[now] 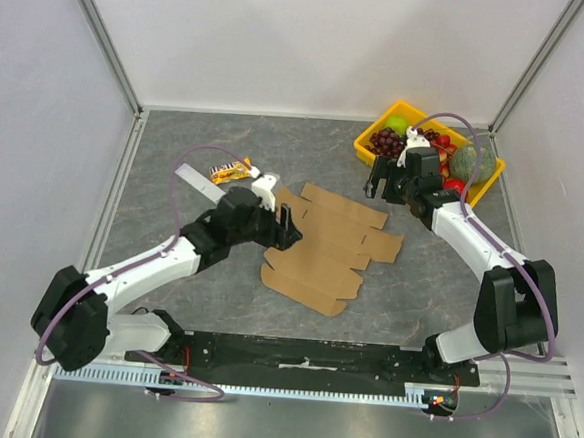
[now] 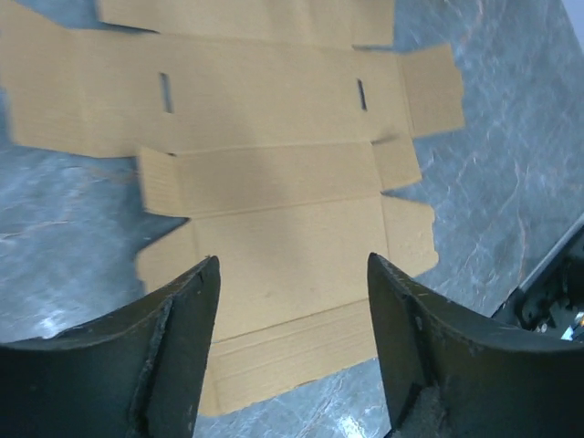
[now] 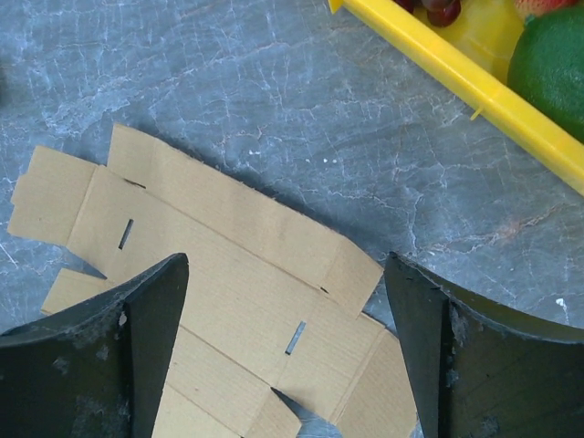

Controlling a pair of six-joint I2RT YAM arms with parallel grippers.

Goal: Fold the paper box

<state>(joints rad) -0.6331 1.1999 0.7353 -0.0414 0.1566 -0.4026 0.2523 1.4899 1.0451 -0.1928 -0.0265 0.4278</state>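
Observation:
The paper box (image 1: 325, 246) is a flat, unfolded brown cardboard sheet with creases, flaps and two slots, lying on the grey table. My left gripper (image 1: 289, 227) hovers over the sheet's left edge. In the left wrist view it (image 2: 292, 265) stands open above the near panel of the paper box (image 2: 274, 182), with nothing between the fingers (image 2: 173, 347). My right gripper (image 1: 380, 178) hangs over the table beyond the sheet's far right corner. In the right wrist view it (image 3: 287, 260) is open, and the paper box (image 3: 237, 265) lies flat below it.
A yellow tray (image 1: 365, 147) of fruit, with grapes (image 1: 386, 140) and a green fruit (image 3: 552, 55), stands at the back right, close behind the right gripper. Its rim (image 3: 456, 78) crosses the right wrist view. A snack packet (image 1: 230, 171) lies at the back left.

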